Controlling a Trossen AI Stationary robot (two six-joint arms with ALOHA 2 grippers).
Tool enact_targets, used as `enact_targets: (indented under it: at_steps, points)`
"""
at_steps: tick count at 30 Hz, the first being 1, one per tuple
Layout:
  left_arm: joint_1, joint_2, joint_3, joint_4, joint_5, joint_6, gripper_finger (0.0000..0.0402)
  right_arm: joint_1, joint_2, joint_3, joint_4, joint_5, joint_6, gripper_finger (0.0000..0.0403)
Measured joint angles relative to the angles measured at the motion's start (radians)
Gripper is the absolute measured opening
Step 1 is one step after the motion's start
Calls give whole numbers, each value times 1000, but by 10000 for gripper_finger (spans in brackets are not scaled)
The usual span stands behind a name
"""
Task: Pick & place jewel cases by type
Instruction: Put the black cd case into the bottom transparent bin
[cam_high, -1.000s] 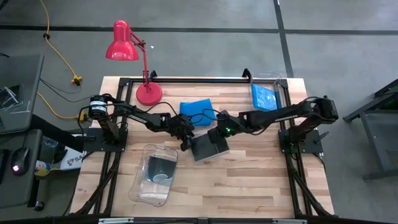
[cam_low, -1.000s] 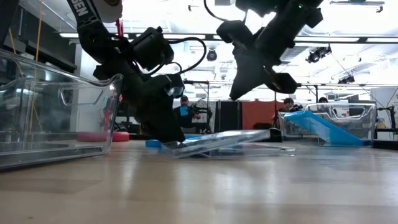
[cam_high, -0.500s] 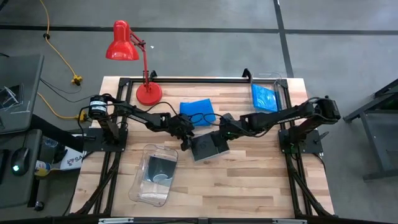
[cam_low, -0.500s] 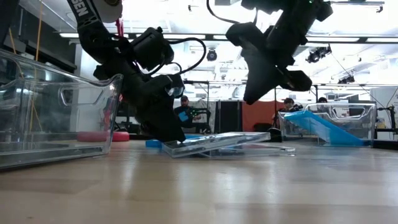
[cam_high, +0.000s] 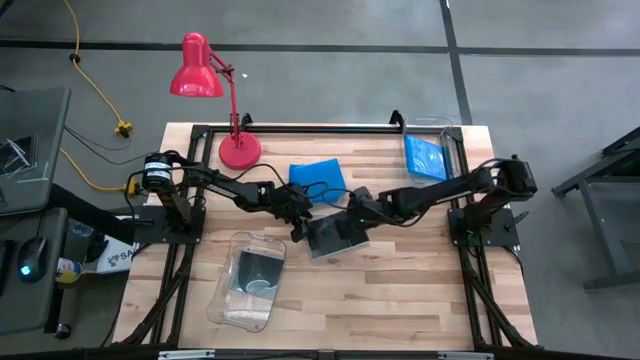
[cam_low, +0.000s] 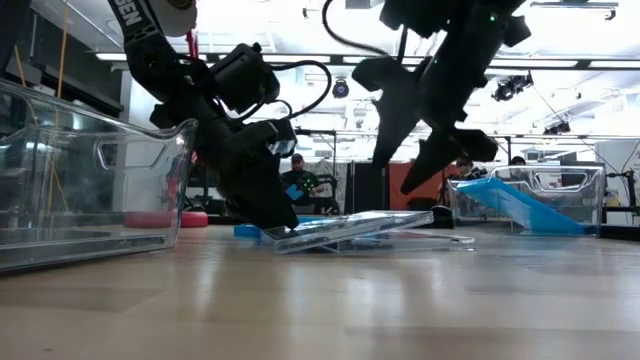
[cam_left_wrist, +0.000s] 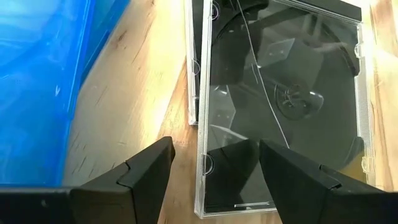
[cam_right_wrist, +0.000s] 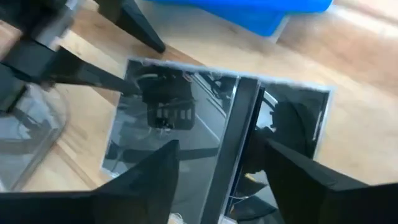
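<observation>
Jewel cases are mid-sort and we're working the dark jewel case (cam_high: 333, 237), which sits around the middle of the table (cam_high: 400, 300), near edge propped up off the wood in the low view. The left gripper (cam_high: 298, 232) is down at that case's left edge with its fingers spread either side of the edge, not visibly clamped yet. The right gripper (cam_low: 418, 160) hangs just above the case, fingers spread, holding nothing.

Our read: this is the pick-up step for that case. Next the right fingers need to lower and close on the case, then carry it to the clear bin (cam_high: 247, 281) near the front, where 1 dark case already lies. A blue jewel case (cam_high: 318, 176) waits on the table behind, and another leans in the far bin (cam_high: 431, 152).

Hard to tell: whether it's 1 case lying open or 2 overlapping, and what's propping it up. We can't confirm actual contact at the left fingertips either.
</observation>
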Motion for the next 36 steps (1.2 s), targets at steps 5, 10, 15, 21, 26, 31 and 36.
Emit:
enact_targets:
  at_steps: [5, 10, 15, 21, 26, 31, 36]
  points:
    - [0, 0, 0, 0, 0, 0, 239, 0, 39, 0, 13, -1, 18, 228]
    - [0, 0, 0, -1, 0, 0, 239, -2, 61, 0, 30, 5, 23, 225]
    - [0, 0, 0, -1, 0, 0, 239, -2, 90, 0, 30, -7, 25, 225]
    - [0, 0, 0, -1, 1, 0, 239, -2, 97, -1, 78, -3, 25, 225]
    - [0, 0, 0, -1, 1, 0, 239, -2, 106, -1, 84, -8, 30, 224]
    - [0, 0, 0, 0, 3, 0, 239, -2, 141, -1, 111, -22, 30, 224]
    - [0, 0, 0, -1, 5, 0, 239, -2, 156, -2, 151, -29, 18, 224]
